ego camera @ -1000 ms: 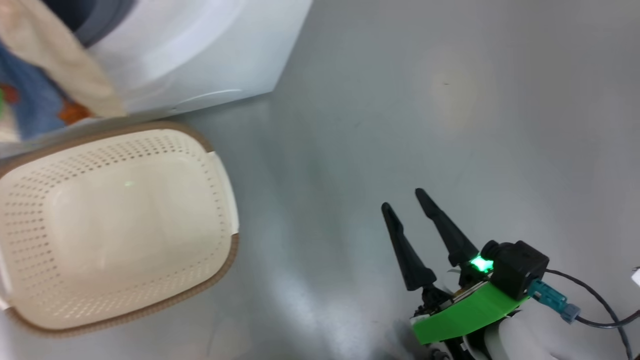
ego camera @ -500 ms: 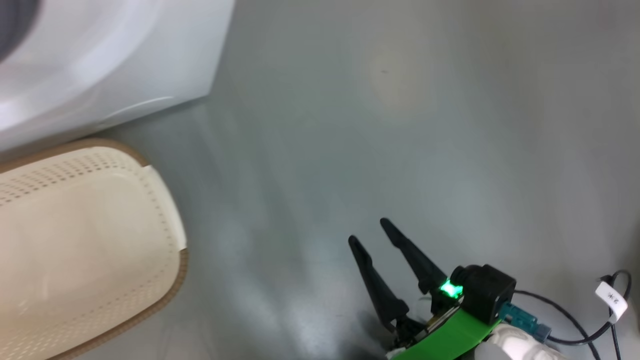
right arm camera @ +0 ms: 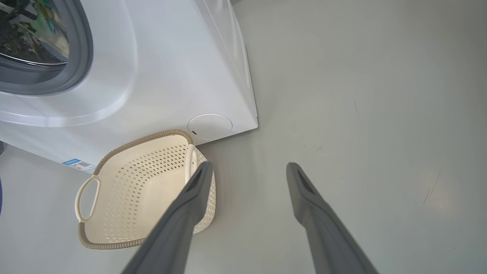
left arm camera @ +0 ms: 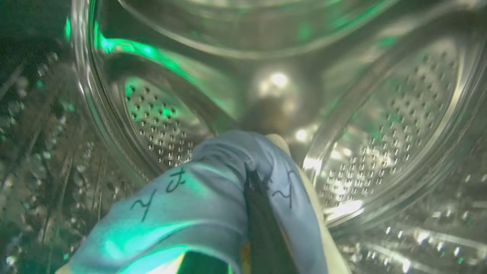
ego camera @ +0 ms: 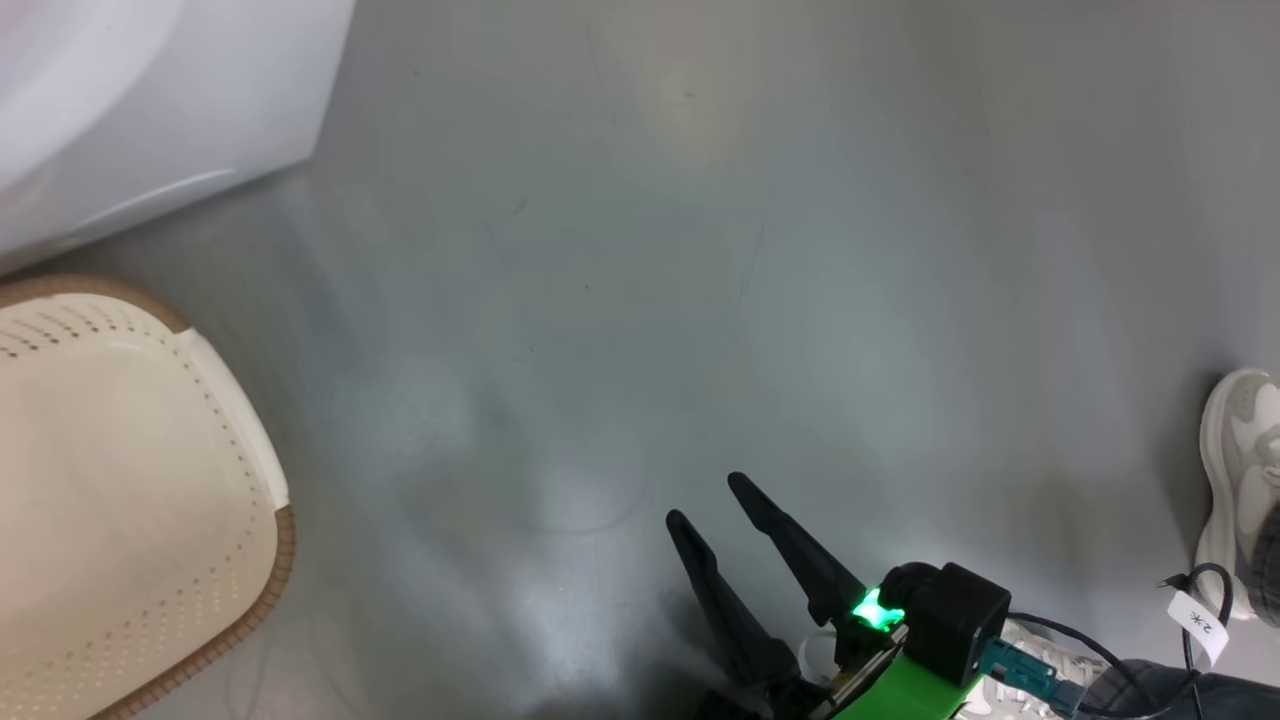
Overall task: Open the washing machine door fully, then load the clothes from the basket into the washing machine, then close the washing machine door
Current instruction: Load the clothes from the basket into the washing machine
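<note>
Clothes (left arm camera: 198, 205), soft, light, limp fabric, hang bunched inside the drum (left arm camera: 380, 160), pinched at a gathered fold, apparently securely, by the closed left gripper (left arm camera: 253, 179); right gripper (ego camera: 708, 500) spreads wide, empty, above the floor (ego camera: 700, 250).

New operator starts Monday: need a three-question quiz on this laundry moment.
1. True or false: the basket is empty.
2. Fill in: the right hand's jaws stand ____.
3. The cloth inside the drum is held by: A the left hand, B the right hand, C nothing.
Key: 1 true; 2 open; 3 A.
</note>
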You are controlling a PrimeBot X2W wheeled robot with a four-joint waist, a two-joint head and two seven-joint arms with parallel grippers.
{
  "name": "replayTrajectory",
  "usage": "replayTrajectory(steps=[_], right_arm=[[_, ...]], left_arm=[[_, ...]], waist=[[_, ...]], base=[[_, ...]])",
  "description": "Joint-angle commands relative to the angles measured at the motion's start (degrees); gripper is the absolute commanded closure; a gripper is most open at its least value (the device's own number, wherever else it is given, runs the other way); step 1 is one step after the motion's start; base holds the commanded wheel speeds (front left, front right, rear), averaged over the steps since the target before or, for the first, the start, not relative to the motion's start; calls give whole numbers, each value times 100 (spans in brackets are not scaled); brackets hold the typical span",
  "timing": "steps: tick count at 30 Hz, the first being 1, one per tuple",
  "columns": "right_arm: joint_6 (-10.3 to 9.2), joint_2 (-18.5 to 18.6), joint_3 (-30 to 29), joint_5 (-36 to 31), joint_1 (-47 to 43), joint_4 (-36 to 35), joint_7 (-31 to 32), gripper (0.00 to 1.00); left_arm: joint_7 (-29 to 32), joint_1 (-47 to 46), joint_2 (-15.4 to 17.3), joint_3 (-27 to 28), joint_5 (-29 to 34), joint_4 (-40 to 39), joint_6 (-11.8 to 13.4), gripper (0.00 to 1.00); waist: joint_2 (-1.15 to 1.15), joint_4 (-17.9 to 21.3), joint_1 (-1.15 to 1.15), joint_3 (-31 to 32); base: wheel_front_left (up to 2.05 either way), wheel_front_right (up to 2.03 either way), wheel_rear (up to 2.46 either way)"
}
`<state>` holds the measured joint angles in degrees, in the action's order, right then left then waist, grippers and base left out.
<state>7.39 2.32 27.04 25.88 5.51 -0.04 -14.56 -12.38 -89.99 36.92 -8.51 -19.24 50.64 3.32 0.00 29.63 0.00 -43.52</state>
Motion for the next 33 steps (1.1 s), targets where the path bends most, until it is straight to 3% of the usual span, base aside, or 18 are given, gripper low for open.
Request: replayTrajectory(steps=[1, 8, 9, 10, 11, 17, 22, 28, 33], right_arm=[[10, 55, 137, 88, -166, -114, -44, 0], [10, 55, 127, 93, -132, -80, -44, 0], [10, 55, 116, 91, -132, -64, -44, 0], [10, 55, 109, 88, -130, -49, -44, 0], [10, 55, 107, 86, -126, -41, -44, 0], [10, 55, 40, 64, -96, 5, -44, 0], [10, 55, -87, 7, -82, 65, -44, 0], [10, 55, -183, -109, -11, 153, -44, 0], [10, 55, -212, -169, 8, 263, -44, 0]], left_arm=[[-9, 43, 219, -80, 120, -3, -25, 100], [249, 33, 188, -430, 361, 460, -75, 98], [411, 36, 171, -514, 411, 576, -99, 66], [521, 31, 154, -598, 466, 659, -121, 4], [581, 10, 148, -652, 520, 727, -72, 0], [839, 95, -54, -806, 605, 1134, 209, 0], [596, 393, -335, -784, 489, 1313, 381, 0], [93, 805, -731, -623, 183, 1454, 404, 0], [-118, 1141, -1031, -525, -52, 1524, 244, 0]], waist=[[0, 17, 0, -38], [0, -81, 0, 22], [0, -102, 0, 49], [0, -123, 0, 80], [0, -144, 0, 111], [0, -287, 0, 340], [0, -479, 0, 568], [0, -755, 0, 892], [0, -988, 0, 1199]], base=[[0, 0, 0], [0, 0, 0], [0, 0, 0], [0, 0, 0], [0, 0, 0], [0, 0, 0], [0, 0, 0], [0, 0, 0], [0, 0, 0]])
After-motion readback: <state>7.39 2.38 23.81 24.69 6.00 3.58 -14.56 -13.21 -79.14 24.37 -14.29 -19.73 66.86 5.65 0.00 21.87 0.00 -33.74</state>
